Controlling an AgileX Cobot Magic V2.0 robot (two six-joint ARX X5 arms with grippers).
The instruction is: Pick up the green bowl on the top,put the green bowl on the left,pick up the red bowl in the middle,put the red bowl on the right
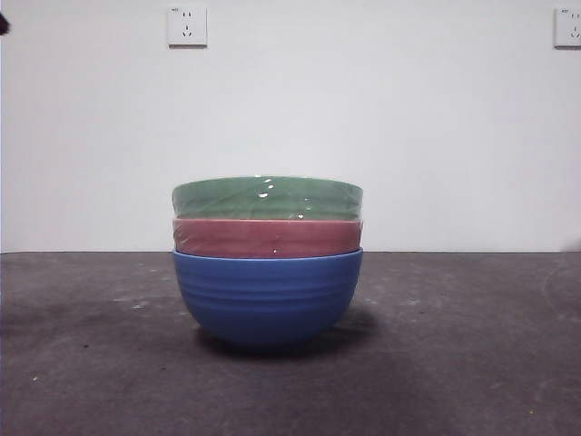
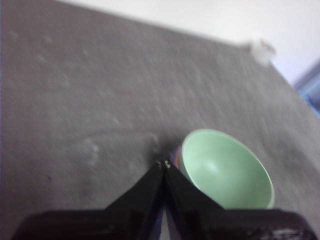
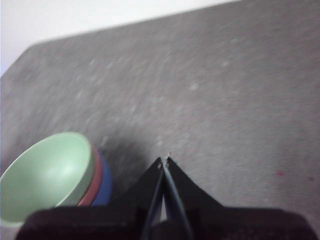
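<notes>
Three bowls stand nested in a stack at the middle of the table. The green bowl (image 1: 267,197) is on top, the red bowl (image 1: 267,238) sits under it, and a blue ribbed bowl (image 1: 267,295) is at the bottom. The green bowl also shows in the left wrist view (image 2: 225,170) and the right wrist view (image 3: 45,172), where the red bowl's rim (image 3: 95,182) peeks out beneath it. My left gripper (image 2: 165,163) is shut and empty, high above the table beside the stack. My right gripper (image 3: 165,160) is shut and empty, high on the stack's other side.
The dark grey table (image 1: 454,345) runs to a white wall with two sockets (image 1: 187,25). A black arm tip (image 1: 4,24) shows at the top left corner of the front view. A small pale object (image 2: 262,48) lies at the table's far edge in the left wrist view.
</notes>
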